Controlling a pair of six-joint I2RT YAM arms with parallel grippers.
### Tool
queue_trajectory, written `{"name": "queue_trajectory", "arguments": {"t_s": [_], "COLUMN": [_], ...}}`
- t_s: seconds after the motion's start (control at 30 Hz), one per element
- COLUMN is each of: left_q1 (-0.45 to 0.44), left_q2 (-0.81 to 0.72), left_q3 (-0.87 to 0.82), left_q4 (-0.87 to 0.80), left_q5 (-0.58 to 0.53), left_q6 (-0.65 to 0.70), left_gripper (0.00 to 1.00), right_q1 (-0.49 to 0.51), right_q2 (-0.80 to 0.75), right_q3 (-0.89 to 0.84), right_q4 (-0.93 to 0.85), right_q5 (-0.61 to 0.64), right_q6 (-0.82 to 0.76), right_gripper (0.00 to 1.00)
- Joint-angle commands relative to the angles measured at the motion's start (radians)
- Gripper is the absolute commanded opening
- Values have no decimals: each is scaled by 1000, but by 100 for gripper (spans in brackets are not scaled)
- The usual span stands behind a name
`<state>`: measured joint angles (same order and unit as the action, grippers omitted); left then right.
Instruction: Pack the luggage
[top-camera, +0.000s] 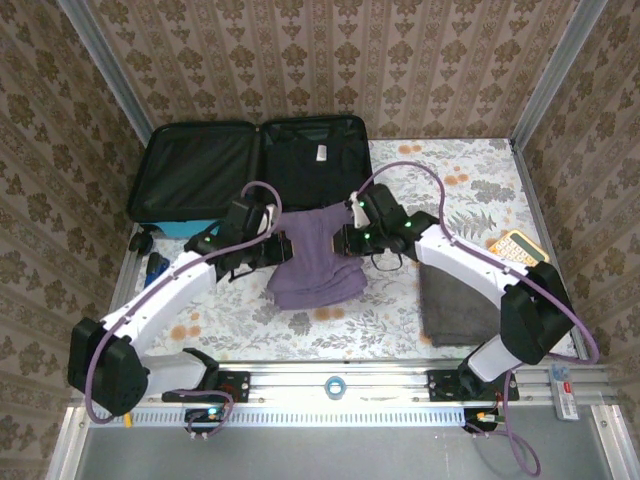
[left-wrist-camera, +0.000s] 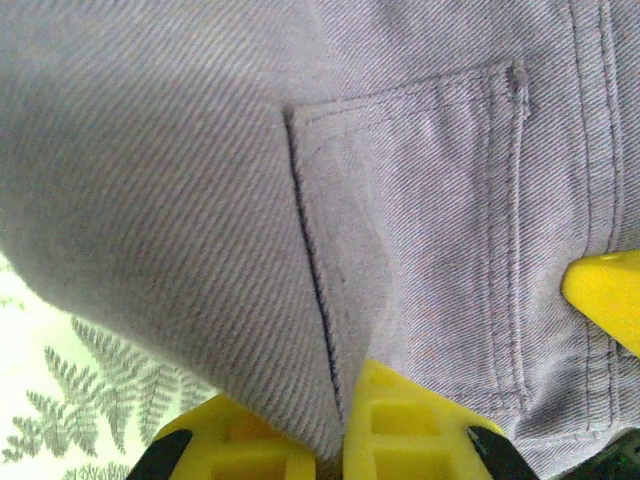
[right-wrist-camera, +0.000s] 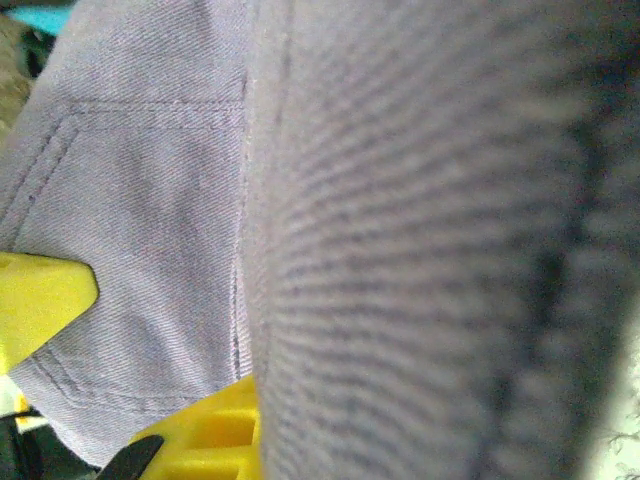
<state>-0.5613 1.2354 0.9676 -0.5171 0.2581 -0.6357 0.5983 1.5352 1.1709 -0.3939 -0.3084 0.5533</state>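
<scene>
The luggage (top-camera: 200, 170) lies open at the back of the table, black lining up, with its turquoise shell (top-camera: 185, 227) showing at the near left corner. A black garment (top-camera: 315, 165) lies in its right half. Between the arms, just in front of the luggage, a lavender denim garment (top-camera: 312, 262) hangs bunched. My left gripper (top-camera: 272, 238) is shut on its left side, and its yellow fingers (left-wrist-camera: 420, 420) pinch a fold beside a pocket seam. My right gripper (top-camera: 342, 238) is shut on the right side, with one yellow finger (right-wrist-camera: 205, 435) under the cloth.
A folded dark grey cloth (top-camera: 460, 305) lies at the near right, and a yellow calculator-like object (top-camera: 520, 247) sits beyond it. A small blue object (top-camera: 155, 268) lies at the left by the luggage wheels. A tape roll (top-camera: 334, 385) rests on the front rail.
</scene>
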Motion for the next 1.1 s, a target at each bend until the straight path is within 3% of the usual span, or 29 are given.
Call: {"name": "queue_trajectory", "arguments": {"t_s": [0.0,0.23,1.07], "left_q1": [42,173,310], "left_q2": [40,243,800], "left_q3": [95,367,1048], "left_q4": [15,-27,-76], "left_q5": [65,154,265], "left_q6": [79,168,238], "left_gripper": [0,0,0], "right_q1": [-34,-107,-242], "right_q2": [-25,114,667], "right_q3": [86,326,993], "right_q4": [-17,-42,-116], "right_q5": [-52,-101,-166], "right_q6": [-32,-62,-58], "right_gripper": [0,0,0]}}
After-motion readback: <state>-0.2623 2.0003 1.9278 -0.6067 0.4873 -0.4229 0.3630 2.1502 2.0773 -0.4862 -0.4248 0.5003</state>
